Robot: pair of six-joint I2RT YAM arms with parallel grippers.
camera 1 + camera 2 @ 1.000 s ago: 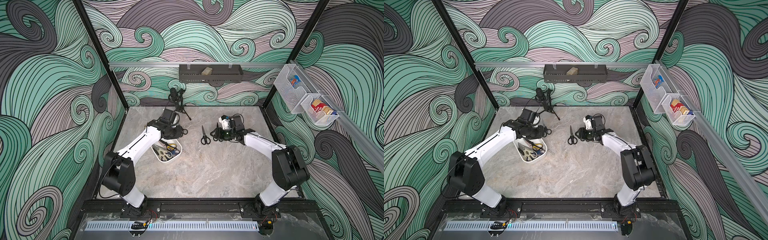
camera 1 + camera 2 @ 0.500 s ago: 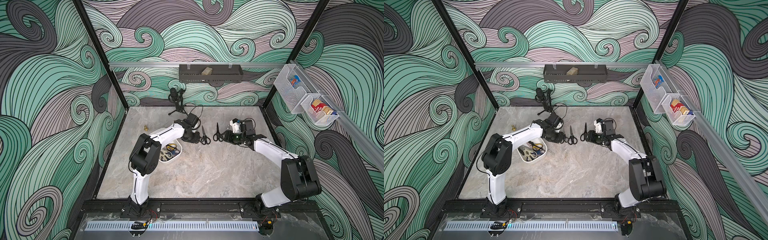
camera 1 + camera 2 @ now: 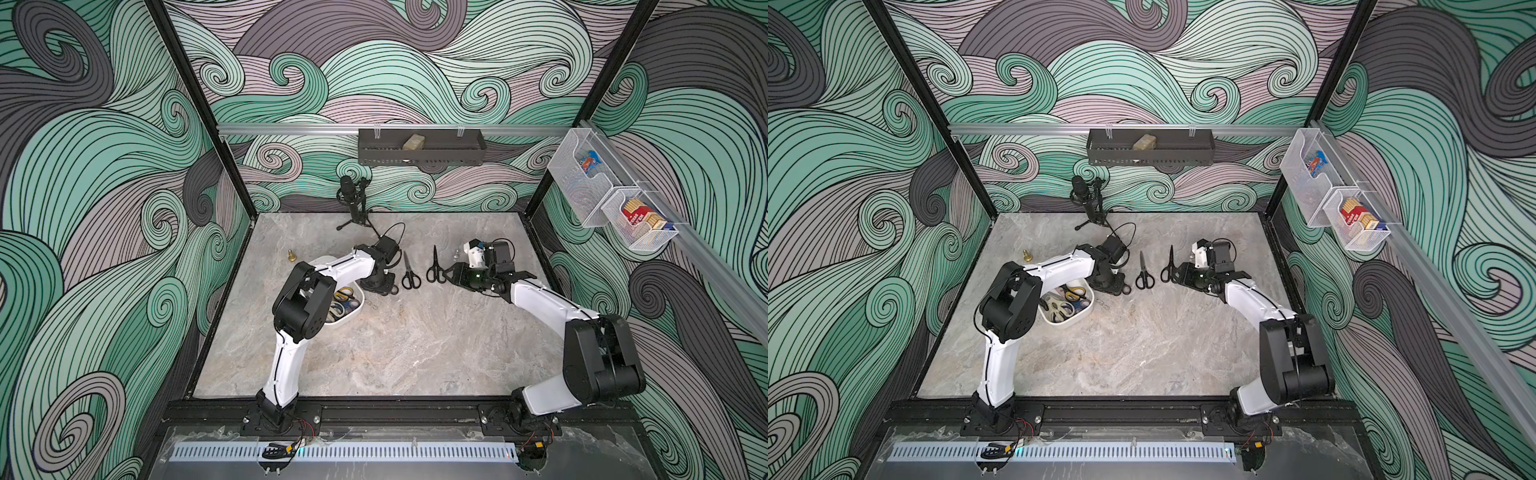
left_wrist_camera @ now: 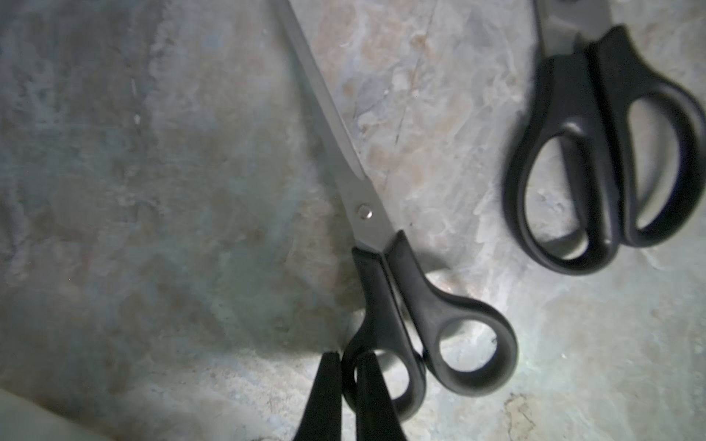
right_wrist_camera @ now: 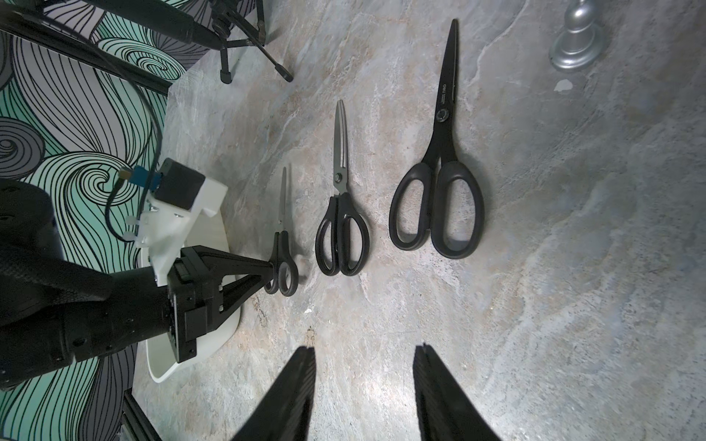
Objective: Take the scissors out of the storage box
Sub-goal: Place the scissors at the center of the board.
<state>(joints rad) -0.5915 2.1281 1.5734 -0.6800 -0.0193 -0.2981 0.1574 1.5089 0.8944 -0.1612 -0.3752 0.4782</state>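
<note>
box (image 3: 351, 314): several scissors (image 3: 1065, 305) inside; yellow, blue and cream handles show, part hidden, count unclear. left gripper (image 4: 347, 359) clamped on one handle loop of small black pair (image 4: 365, 212), which lies on table (image 5: 535, 305) just right of box, not released yet. mid black pair (image 5: 340, 229) further right of box, big black pair (image 5: 439, 183) farthest. right gripper (image 5: 366, 347) beyond them, jaws apart, empty. Three out, most left, I'd say.

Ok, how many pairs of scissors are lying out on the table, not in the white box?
3, all black-handled, in a row: a small pair with the left jaws shut on its handle, a medium pair in the middle, a large pair at the other end.
</note>
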